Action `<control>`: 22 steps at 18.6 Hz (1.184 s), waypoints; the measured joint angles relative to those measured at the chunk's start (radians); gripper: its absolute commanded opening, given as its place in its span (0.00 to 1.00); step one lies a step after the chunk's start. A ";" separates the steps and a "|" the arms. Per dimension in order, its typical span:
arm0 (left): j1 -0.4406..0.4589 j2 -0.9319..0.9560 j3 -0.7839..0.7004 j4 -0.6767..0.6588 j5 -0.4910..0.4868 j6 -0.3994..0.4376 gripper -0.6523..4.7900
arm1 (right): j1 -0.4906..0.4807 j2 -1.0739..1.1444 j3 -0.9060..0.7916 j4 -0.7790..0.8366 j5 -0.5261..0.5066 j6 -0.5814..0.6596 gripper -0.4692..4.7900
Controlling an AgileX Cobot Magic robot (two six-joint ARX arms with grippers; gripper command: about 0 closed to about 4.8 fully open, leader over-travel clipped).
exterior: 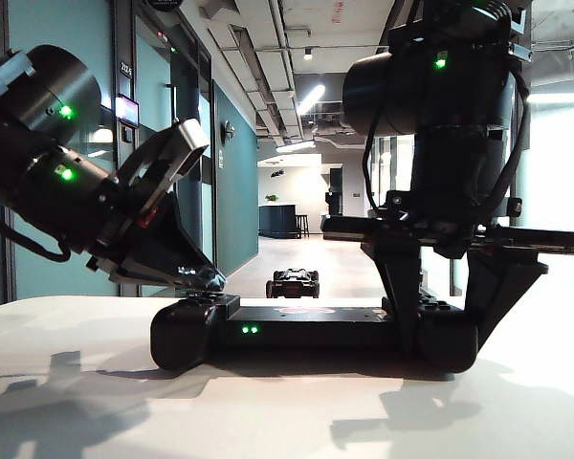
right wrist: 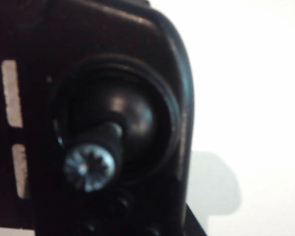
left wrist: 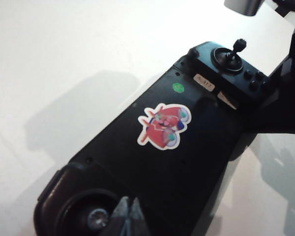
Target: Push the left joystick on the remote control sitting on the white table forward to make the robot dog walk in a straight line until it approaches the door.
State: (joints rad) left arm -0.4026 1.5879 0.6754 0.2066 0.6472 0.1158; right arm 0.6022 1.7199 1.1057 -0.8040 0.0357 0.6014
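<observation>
While both arms hang over it, the white bench (exterior: 77, 382) spans the foreground of the exterior view and carries the remote control (exterior: 306, 330), a wide black body lying flat across the middle with two green lights on its near face and bulky rounded ends. Seen from the left wrist camera, the controller top (left wrist: 187, 157) shows a red-white sticker (left wrist: 163, 126) and a small green dot (left wrist: 178, 88). Right end effector (exterior: 450, 287): black fingers stand wide, one on either side of the controller's right end, bracketing it; actual contact cannot be confirmed, and the right wrist camera shows no fingertips at all. Left end effector (exterior: 206, 277): tilted steeply down at the controller's left end, tips drawn together to a narrow point (left wrist: 129, 216), nothing between them, sitting just beside the left joystick (left wrist: 97, 218), whose knob shows in its round recess; touching or just clear cannot be told. Right thumbstick (left wrist: 234, 51) stands upright at the far end in the left wrist view; the right wrist camera shows it blurred and very close (right wrist: 91, 167), star-patterned knob top over a rounded boot. Robot dog (exterior: 293, 283): small, black, low on the corridor floor beyond the bench, well apart from the controller.
</observation>
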 measured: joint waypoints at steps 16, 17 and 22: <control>0.000 0.031 0.002 0.064 -0.011 -0.019 0.11 | 0.000 0.000 0.000 0.000 0.000 0.000 0.37; 0.000 0.031 0.002 0.064 -0.011 -0.019 0.11 | 0.000 0.000 0.000 0.000 0.000 -0.001 0.37; 0.000 0.031 0.002 0.066 -0.017 -0.019 0.11 | 0.000 0.000 0.000 0.000 0.000 -0.003 0.37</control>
State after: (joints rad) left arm -0.4030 1.6188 0.6773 0.2722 0.6304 0.0963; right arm 0.6018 1.7195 1.1061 -0.8040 0.0357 0.5983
